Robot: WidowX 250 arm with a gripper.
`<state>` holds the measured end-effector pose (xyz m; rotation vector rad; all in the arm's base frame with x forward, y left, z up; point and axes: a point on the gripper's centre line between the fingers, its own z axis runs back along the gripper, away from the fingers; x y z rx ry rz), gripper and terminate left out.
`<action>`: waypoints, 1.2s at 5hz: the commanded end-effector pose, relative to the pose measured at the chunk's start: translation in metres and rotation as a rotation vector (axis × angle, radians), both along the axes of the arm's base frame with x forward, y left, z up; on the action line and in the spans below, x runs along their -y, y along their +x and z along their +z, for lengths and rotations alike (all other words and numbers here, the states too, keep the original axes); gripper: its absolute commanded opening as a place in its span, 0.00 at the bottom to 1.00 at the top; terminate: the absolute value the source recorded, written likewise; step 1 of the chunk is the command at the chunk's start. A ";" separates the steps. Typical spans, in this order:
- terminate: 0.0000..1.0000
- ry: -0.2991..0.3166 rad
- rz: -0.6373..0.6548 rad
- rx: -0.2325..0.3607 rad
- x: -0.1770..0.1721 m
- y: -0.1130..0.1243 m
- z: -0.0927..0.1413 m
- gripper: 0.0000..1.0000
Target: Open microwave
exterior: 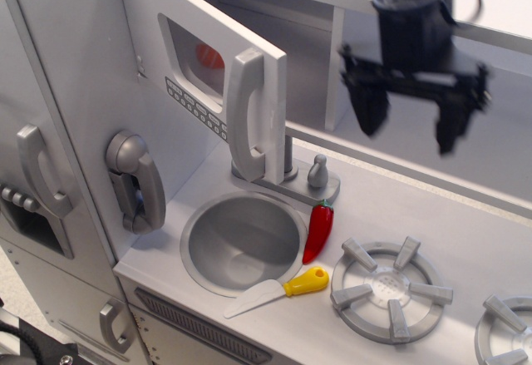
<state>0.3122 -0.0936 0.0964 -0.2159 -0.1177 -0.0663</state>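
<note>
The microwave door (pixel 208 74) is light grey with a rounded window, a row of small buttons and a chunky grey handle (pixel 248 114). It stands swung out from the left wall, its handle edge over the sink. Something red shows through the window. My black gripper (pixel 407 128) is open and empty. It hangs in the air to the right of the door, above the counter behind the burner, well apart from the handle.
A round sink (pixel 243 242) with a faucet (pixel 317 174) lies below the door. A red chili (pixel 318 230) and a yellow-handled knife (pixel 278 290) lie beside it. Grey burners (pixel 391 288) are at the right. A grey wall telephone (pixel 137 180) and a tall door handle (pixel 37 170) are at the left.
</note>
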 end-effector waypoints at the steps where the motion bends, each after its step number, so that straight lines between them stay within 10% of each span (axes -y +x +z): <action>1: 0.00 0.030 0.132 0.152 -0.074 0.011 0.030 1.00; 6: 0.00 0.175 0.071 0.077 -0.147 -0.081 0.003 1.00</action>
